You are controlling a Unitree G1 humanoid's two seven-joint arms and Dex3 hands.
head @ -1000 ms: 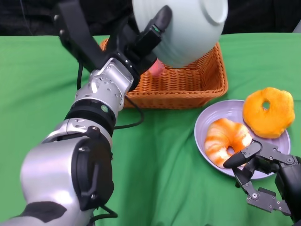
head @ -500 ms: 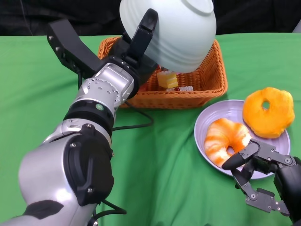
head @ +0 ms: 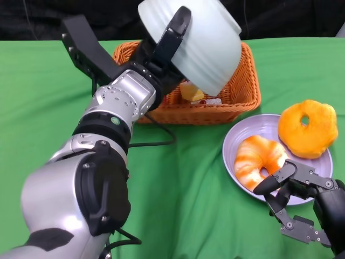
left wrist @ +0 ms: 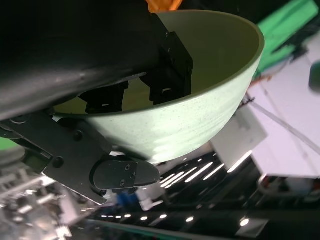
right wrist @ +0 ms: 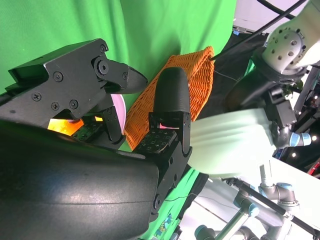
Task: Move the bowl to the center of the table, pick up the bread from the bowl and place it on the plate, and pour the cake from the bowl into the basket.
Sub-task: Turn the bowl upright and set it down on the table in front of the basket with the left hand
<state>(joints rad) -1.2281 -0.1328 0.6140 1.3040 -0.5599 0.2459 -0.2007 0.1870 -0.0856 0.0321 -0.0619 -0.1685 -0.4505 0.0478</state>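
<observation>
My left hand grips the rim of the pale green bowl and holds it tipped steeply, mouth down, over the orange wicker basket. A yellow piece of cake lies in the basket under the bowl. In the left wrist view the bowl shows nothing inside, with my fingers over its rim. A striped croissant and an orange ring-shaped bread lie on the lilac plate. My right hand sits low by the plate's near edge, fingers closed, holding nothing.
Green cloth covers the table. A black cable trails on the cloth in front of the basket. My left forearm stretches across the left half of the table. The right wrist view shows the basket and the bowl beyond my fingers.
The bowl has shifted slightly left and turned further, its base now facing right. The cake has dropped from the bowl into the basket. My right hand has barely moved.
</observation>
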